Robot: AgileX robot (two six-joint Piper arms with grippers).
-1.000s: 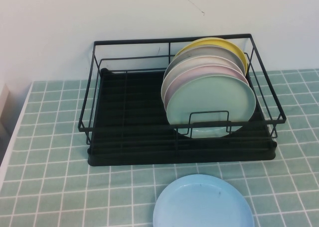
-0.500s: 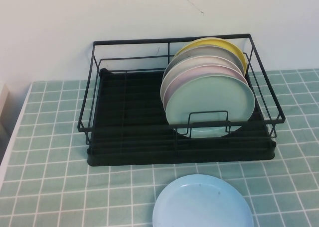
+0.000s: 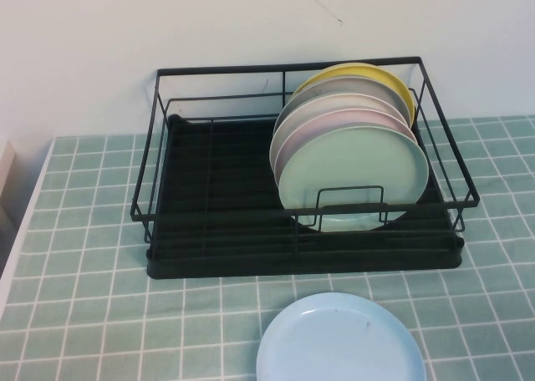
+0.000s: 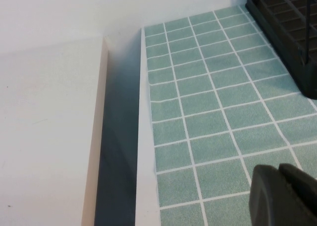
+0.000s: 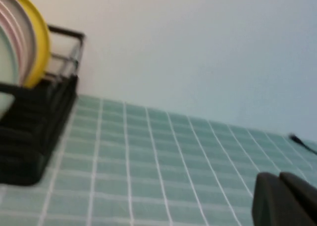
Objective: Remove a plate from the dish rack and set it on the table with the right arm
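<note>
Pale-green tiled table [image 3: 92, 256] carries the black wire dish rack [image 3: 226, 231] holding upright plates [image 3: 355, 168] (mint-green in front, yellow behind). Matte round sky-blue plate [image 3: 338, 339] lies flat near the rack. Left gripper [image 4: 287, 196] and right gripper [image 5: 285, 198] hover over tiles, fingers together.

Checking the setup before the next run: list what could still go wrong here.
The plate lies flat on the table, but at its near edge, so a nudge might slide it off. The left claw and right claw both hover well above the tiles; a careless move could clip the dish rack.

Closed right end effector [image 5: 290, 198] above tiled table [image 5: 148, 161], dish rack [image 5: 34, 132] alongside.
</note>
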